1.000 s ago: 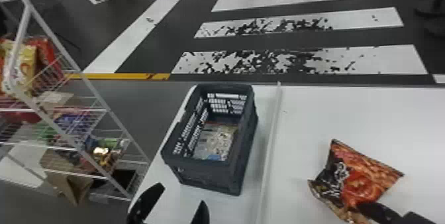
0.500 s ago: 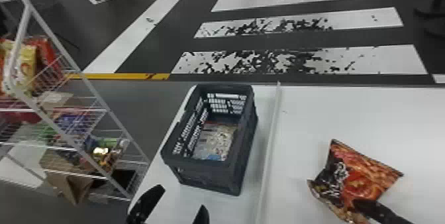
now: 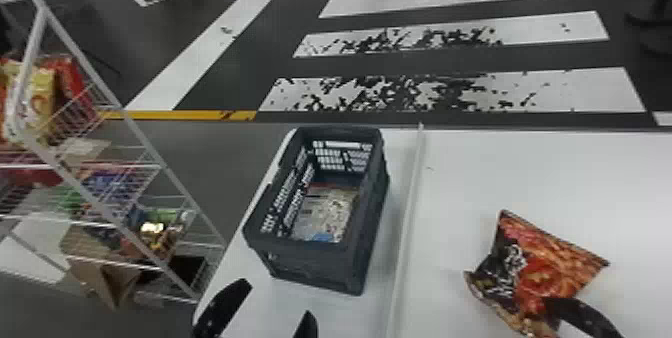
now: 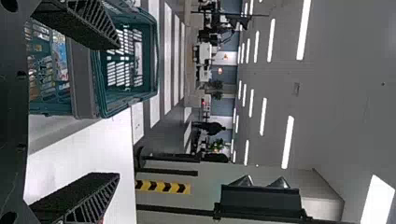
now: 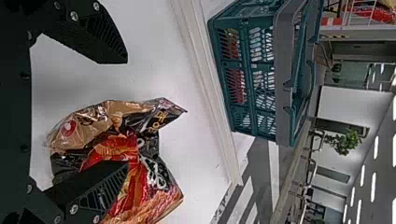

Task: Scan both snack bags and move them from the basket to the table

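Fingers apart, my left gripper [image 3: 270, 314] is just in front of the basket [image 3: 320, 262]; in the left wrist view the left gripper [image 4: 114, 114] is open with nothing between its fingers. A red and black snack bag [image 3: 540, 262] lies on the table at the right. At that bag's near side is my right gripper [image 3: 580, 307]. In the right wrist view the right gripper [image 5: 126, 112] is open, one finger over the snack bag [image 5: 140, 172], the other above bare table. Inside the basket lies a pale, patterned bag [image 3: 327, 212].
A raised white strip [image 3: 407, 222] runs along the white table [image 3: 465, 162] between basket and snack bag. Left of the table stands a wire shelf rack [image 3: 150, 157] with more packets.
The right gripper has moved left, its finger now farther over the snack bag's near part. The left gripper has shifted slightly. Basket and snack bag look unmoved.
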Controlling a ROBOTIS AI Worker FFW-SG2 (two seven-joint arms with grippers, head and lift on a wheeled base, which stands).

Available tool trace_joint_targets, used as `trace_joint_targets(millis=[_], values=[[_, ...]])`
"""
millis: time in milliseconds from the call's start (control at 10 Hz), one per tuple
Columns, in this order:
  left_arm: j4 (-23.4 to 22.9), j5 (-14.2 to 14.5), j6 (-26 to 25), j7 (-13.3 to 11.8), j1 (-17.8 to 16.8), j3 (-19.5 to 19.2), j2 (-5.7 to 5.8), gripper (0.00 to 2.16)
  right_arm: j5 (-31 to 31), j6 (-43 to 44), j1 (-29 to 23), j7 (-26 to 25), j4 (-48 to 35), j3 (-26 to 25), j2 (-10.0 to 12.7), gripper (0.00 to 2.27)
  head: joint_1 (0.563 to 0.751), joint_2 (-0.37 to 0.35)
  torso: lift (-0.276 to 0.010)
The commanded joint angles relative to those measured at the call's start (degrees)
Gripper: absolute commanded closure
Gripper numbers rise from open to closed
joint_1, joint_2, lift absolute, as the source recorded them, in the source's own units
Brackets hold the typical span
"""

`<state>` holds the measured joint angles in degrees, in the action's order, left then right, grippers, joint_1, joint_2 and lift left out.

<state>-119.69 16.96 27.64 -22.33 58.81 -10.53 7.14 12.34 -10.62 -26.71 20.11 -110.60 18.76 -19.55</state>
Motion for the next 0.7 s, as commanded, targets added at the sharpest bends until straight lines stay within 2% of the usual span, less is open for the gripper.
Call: trace_joint_targets(millis=[0,400,500,600], values=[[0.0,0.0,0.0,0.0,0.0,0.1,-0.28,0.01,0.0,1.2,0.6,-0.3,1.4,0.0,0.0,0.17,0.695,0.350,-0.098],[0.0,0.3,0.0,-1.1,-0.2,0.1,-0.55,0.01,0.9,2.4,2.8,-0.7,5.6,2.0,0.0,0.24,0.695,0.350,-0.098],[0.1,0.7,0.0,-1.4,-0.2,0.1,-0.55,0.01,1.0,2.4,3.5,-0.8,6.5,2.1,0.0,0.89,0.695,0.350,-0.098],[0.2,0.8,-0.2,-1.6,-0.4,0.1,-0.55,0.01,1.7,5.6,3.2,-3.4,6.6,2.5,-0.3,2.18,0.695,0.350,-0.098]])
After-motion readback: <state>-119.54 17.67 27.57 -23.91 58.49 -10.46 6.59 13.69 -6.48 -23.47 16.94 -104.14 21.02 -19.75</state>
